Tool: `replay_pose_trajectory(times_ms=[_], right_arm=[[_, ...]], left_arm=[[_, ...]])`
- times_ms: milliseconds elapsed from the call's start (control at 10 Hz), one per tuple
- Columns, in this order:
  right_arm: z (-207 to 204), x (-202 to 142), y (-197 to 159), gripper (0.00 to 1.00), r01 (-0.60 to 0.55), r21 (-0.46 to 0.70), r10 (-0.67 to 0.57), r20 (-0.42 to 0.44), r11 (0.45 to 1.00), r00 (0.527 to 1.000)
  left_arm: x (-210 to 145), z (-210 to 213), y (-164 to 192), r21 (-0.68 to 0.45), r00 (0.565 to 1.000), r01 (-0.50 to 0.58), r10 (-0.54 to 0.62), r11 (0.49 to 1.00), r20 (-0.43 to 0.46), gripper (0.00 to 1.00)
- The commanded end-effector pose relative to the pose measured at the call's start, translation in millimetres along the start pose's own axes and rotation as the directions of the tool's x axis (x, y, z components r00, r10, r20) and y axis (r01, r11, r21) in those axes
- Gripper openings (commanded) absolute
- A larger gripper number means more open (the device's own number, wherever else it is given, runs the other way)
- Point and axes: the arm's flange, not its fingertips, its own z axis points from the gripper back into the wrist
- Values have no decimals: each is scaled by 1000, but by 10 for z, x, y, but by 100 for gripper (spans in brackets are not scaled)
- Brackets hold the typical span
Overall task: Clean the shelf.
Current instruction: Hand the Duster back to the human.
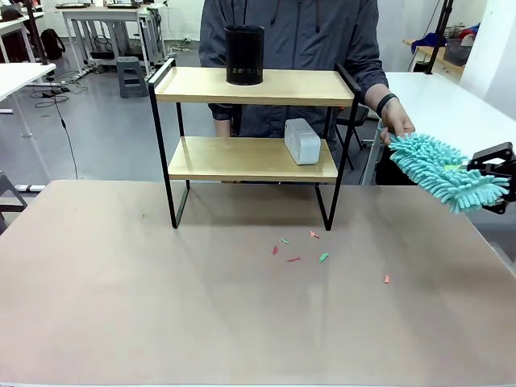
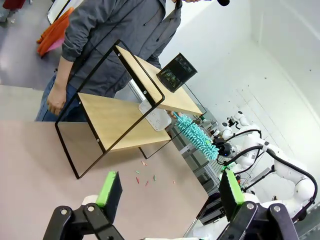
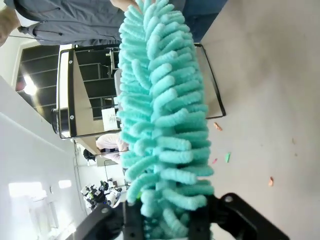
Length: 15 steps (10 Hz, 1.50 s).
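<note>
The shelf [image 1: 250, 157] stands at the table's far middle, two light boards on a black frame. On its top board sits a black mesh cup [image 1: 243, 55]; a white box [image 1: 302, 141] lies on the lower one. My right gripper [image 1: 493, 171], at the far right edge, holds a teal fluffy duster [image 1: 439, 171]. The person's hand [image 1: 395, 123] touches the duster's far tip. In the right wrist view the duster [image 3: 162, 115] rises from the part-open gripper [image 3: 167, 220]. My left gripper [image 2: 170, 192] is open and holds nothing, well back from the shelf [image 2: 115, 117].
Small red and green scraps [image 1: 300, 248] lie scattered on the tan table [image 1: 161, 298] in front of the shelf's right leg. The person stands close behind the shelf. A white table [image 1: 451, 101] sits at the back right.
</note>
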Motion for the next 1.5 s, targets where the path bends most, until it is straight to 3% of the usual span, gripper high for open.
replay_pose_trajectory(times_ms=[0,200,300,500,600,800,900,1000,1400], right_arm=[[74,-178,118,100,-65,30,66,-21,997,998],[123,-373,341,97,-134,60,137,-39,989,990],[139,-556,538,100,-181,74,186,-59,981,981],[-11,-978,891,100,-216,184,248,-170,959,954],[-211,-1203,999,100,-220,189,259,-216,957,941],[-593,-1589,1265,100,-230,319,340,-350,919,873],[-710,-1641,1337,100,-242,313,355,-378,918,855],[-455,-1093,1468,100,-263,261,339,-312,929,887],[-455,-1093,1468,100,-263,261,339,-312,929,887]], left_arm=[[0,0,0,0,1000,0,0,1000,0,100],[69,68,-623,-189,999,5,-14,982,-42,100],[-105,-99,-815,-242,987,-103,69,965,-145,100],[-549,-649,-885,-264,951,-174,92,949,-296,100],[-765,-866,-960,-267,938,-189,94,945,-332,100],[-946,-999,-898,-215,926,-198,110,956,-362,100],[-933,-956,-727,-146,913,-214,145,966,-381,100],[-457,-1067,-881,-251,920,-197,90,948,-382,100],[-457,-1067,-881,-251,920,-197,90,948,-382,100]])
